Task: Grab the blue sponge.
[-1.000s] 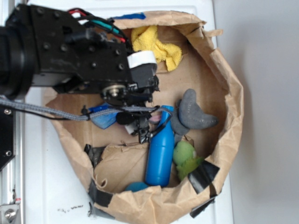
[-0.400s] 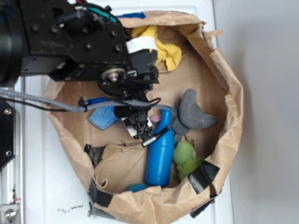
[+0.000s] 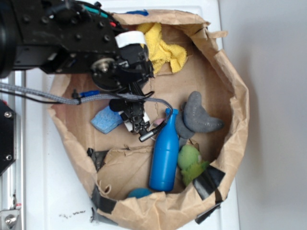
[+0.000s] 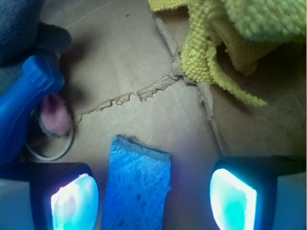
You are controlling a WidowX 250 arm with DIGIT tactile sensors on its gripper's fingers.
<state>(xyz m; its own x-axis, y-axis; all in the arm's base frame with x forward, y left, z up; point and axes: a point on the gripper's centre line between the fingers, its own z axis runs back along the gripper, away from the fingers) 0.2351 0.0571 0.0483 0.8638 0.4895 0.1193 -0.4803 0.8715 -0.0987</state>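
While a second ago the arm covered most of the blue sponge [image 3: 106,120], now the arm sits higher and further left in the exterior view and the sponge's light blue face shows almost whole on the cardboard floor of the paper bag [image 3: 235,96]. The gripper [image 3: 137,125] is beside the sponge, on the side toward the blue bottle [image 3: 164,158], with its black fingers between sponge and bottle neck. In the wrist view the gripper [image 4: 152,196] is spread wide, two lit pads [image 4: 231,200] well apart, and the sponge [image 4: 137,184] lies flat between them, nearer the pad on the frame's left, touching neither as far as can be seen. Sponge not gripped, not lifted. The bottle's cap end now stands clear of the fingers, as it did 0.4 s ago. A small pink thing [image 4: 53,115] with a thin ring lies by the bottle neck, on the side toward the sponge. The yellow cloth [image 3: 163,48] sits beyond the sponge toward the bag's upper rim; same spot as before. Grey plush [image 3: 199,115] and green toy [image 3: 191,160] lie past the bottle from the sponge, the teal rounded object on the sponge's side by the bottle's base, all unmoved. The grey braided cable [image 3: 43,98] runs just above the sponge.
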